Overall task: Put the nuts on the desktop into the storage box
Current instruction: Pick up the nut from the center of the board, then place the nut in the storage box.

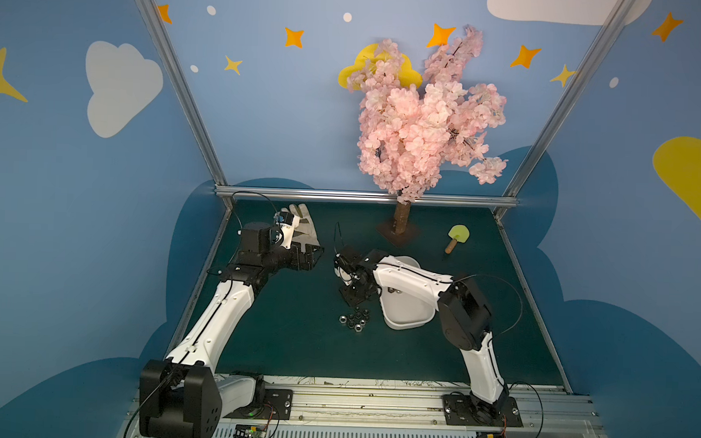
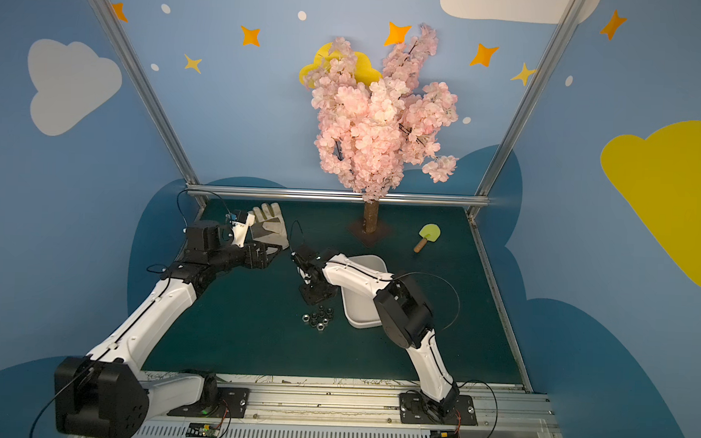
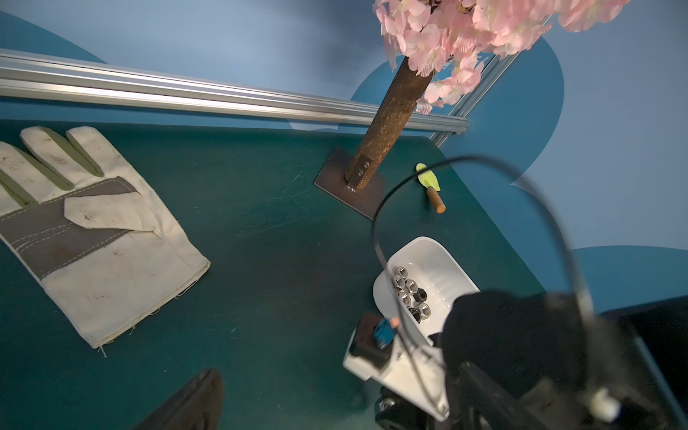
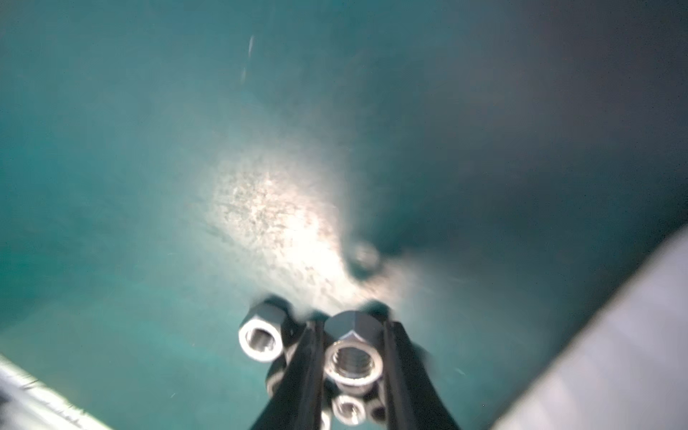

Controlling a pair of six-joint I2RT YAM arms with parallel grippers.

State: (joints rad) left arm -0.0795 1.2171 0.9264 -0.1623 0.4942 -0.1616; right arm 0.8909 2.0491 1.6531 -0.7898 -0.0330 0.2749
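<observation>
Overhead, in both top views, noted a small heap of nuts on the green surface, just beside the near corner of the white storage box. Saw the right arm reaching across the box, right jaws pointing down at the far edge of the heap; too small there to tell the grip. Saw the left arm held apart by the work glove, left jaws spread wide with nothing between them.

Next, from the left wrist, picked out a batch of nuts already lying in the storage box, bunched along one wall. Noted the glove flat on the surface, well apart from the box.

Then, from the right wrist, found the right jaws closed on one nut, a dark finger against each side, threaded hole facing the camera. Spotted a neighbour nut just beside the outside of one finger, perhaps touching, and more below. Could not tell whether the held nut was clear of the surface.

Judged the nuts stiff, dense for their size and slick: hard metal, no give, prone to twist or squirt out of a pinch on the corners. Best taken across two opposite flats, squarely, as appeared to be the case. Judged the neighbour nut likely to be dragged or knocked on any lift. Reckoned the task partly done, with the heap still to clear.
</observation>
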